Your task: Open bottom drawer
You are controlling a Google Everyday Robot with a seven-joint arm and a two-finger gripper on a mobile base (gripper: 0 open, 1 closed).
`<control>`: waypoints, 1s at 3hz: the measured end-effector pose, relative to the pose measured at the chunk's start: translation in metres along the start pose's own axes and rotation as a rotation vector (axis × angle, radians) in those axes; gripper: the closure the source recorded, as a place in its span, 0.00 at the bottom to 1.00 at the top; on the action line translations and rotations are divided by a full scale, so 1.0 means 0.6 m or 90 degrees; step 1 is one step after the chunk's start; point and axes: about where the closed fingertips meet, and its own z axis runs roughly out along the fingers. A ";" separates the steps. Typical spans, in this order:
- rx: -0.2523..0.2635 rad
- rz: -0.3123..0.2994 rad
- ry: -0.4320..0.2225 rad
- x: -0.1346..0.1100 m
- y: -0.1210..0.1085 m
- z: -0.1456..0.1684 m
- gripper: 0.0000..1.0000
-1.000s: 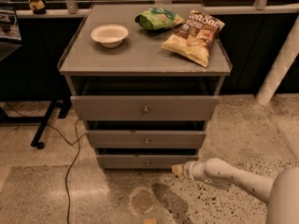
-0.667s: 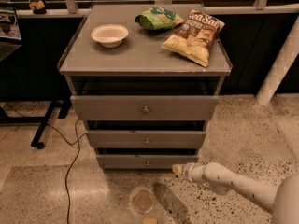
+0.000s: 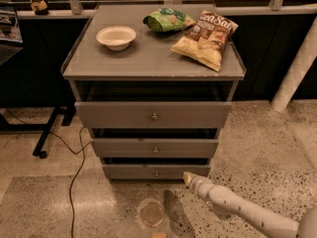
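Note:
The grey cabinet has three drawers. The bottom drawer is the lowest, slimmest front, just above the floor, with a small round metal knob at its centre. It stands slightly proud of the cabinet, with a dark gap above it. My gripper is at the end of the white arm coming in from the lower right. Its tip is low, just in front of the drawer's right part, to the right of the knob.
The middle drawer and top drawer sit above. On the cabinet top lie a white bowl, a green bag and a chip bag. A black cable runs on the floor at left. A white post stands at right.
The arm has shifted right and down in the picture, the gripper tip staying close to the bottom drawer's front. The drawers have not visibly moved.

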 end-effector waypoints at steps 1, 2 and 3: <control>0.012 0.004 -0.031 -0.023 -0.024 0.024 1.00; 0.009 0.004 -0.031 -0.027 -0.026 0.026 1.00; -0.003 -0.002 -0.032 -0.029 -0.023 0.027 1.00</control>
